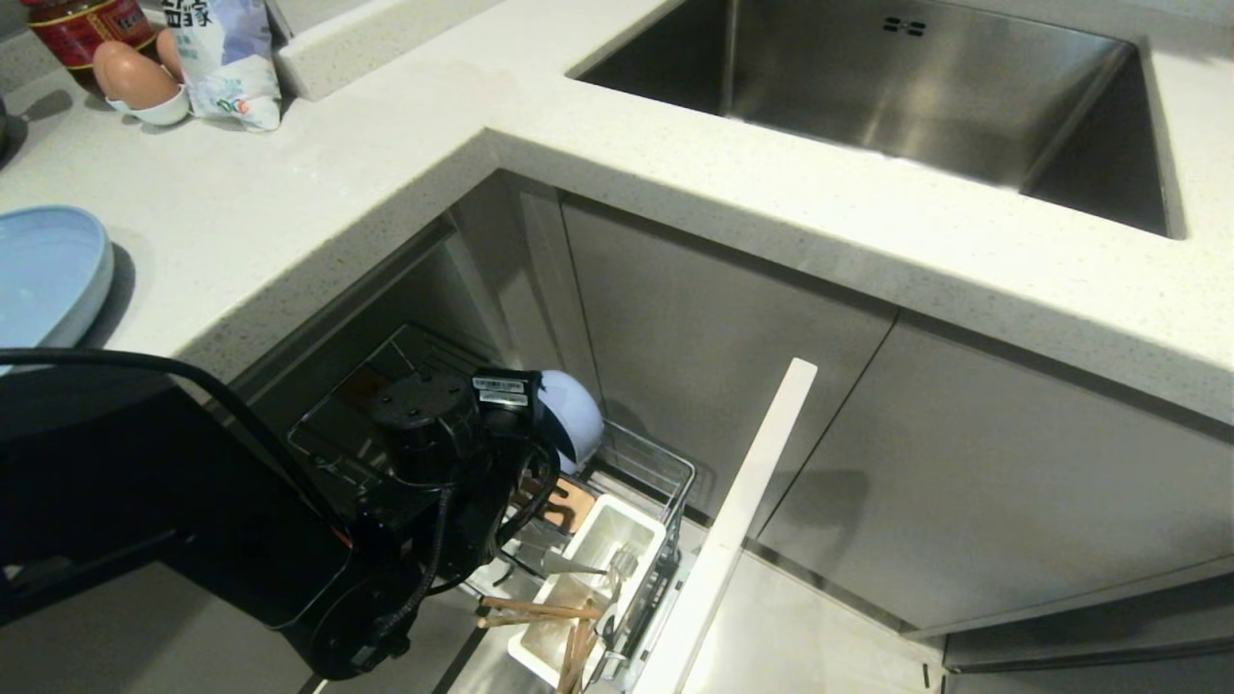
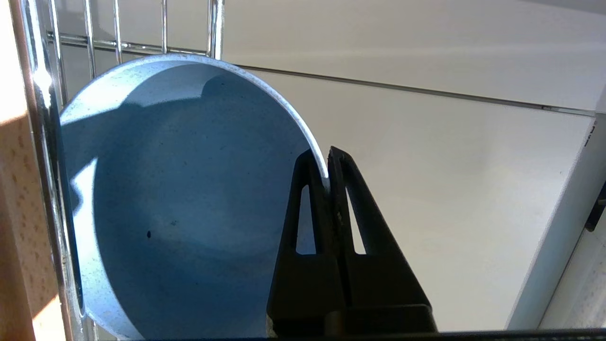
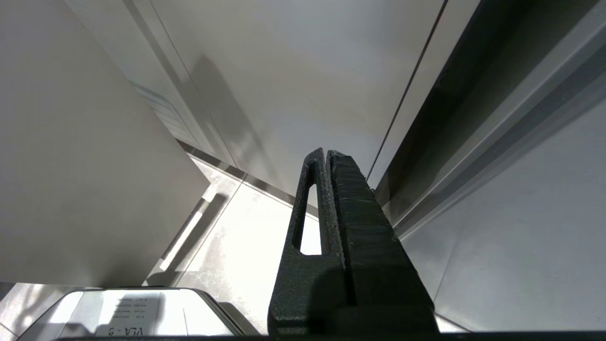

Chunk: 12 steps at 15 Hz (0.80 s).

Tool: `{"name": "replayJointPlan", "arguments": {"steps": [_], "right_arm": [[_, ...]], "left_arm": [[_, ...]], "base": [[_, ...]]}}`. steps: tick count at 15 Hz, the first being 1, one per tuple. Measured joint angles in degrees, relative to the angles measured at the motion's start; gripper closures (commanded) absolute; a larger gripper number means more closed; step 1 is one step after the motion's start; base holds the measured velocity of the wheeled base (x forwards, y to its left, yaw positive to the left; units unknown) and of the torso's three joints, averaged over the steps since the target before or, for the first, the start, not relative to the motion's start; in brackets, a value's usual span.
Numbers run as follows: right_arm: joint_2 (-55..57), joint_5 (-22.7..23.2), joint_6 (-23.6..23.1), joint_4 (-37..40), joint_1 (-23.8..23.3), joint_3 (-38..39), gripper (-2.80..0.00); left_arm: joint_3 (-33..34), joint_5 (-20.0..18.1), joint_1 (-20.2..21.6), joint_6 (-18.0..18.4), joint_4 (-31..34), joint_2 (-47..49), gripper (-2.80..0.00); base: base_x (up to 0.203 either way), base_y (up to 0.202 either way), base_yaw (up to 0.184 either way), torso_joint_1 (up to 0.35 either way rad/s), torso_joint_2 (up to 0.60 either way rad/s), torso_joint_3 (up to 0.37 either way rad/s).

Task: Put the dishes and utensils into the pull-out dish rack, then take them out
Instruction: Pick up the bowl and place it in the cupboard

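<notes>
Left gripper [image 2: 326, 166]: lower centre, jaws pinched on bowl [image 2: 180, 203] rim, so it stands on edge | bowl: lower-left centre, in pull-out dish rack [image 1: 665, 472] | plate [image 1: 48, 275]: left edge, on counter | right gripper [image 3: 326, 156]: closed, empty, parked

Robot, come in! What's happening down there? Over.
Left hand shut on the light blue round bowl's rim, inside the chrome wire rack. Right hand shut, idle. Nothing blocking.
</notes>
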Motion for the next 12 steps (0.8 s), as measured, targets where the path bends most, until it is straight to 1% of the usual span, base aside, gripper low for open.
{"name": "replayJointPlan", "arguments": {"steps": [1, 2, 9, 12], "right_arm": [[0.0, 0.0, 0.0, 0.0, 0.0, 0.0, 0.00], [0.0, 0.0, 0.0, 0.0, 0.0, 0.0, 0.00], [0.0, 0.0, 0.0, 0.0, 0.0, 0.0, 0.00], [0.0, 0.0, 0.0, 0.0, 0.0, 0.0, 0.00]], "left_arm": [[0.0, 0.0, 0.0, 0.0, 0.0, 0.0, 0.00], [-0.1, 0.0, 0.0, 0.0, 0.1, 0.0, -2.80], [-0.4, 0.2, -0.2, 0.1, 5.1, -1.8, -2.80], [-0.6, 0.5, -0.5, -0.3, 13.6, -5.3, -2.80]], "base": [[0.000, 0.000, 0.000, 0.000, 0.00, 0.000], [0.000, 0.000, 0.000, 0.000, 0.00, 0.000], [0.000, 0.000, 0.000, 0.000, 0.00, 0.000], [0.000, 0.000, 0.000, 0.000, 0.00, 0.000]]}}
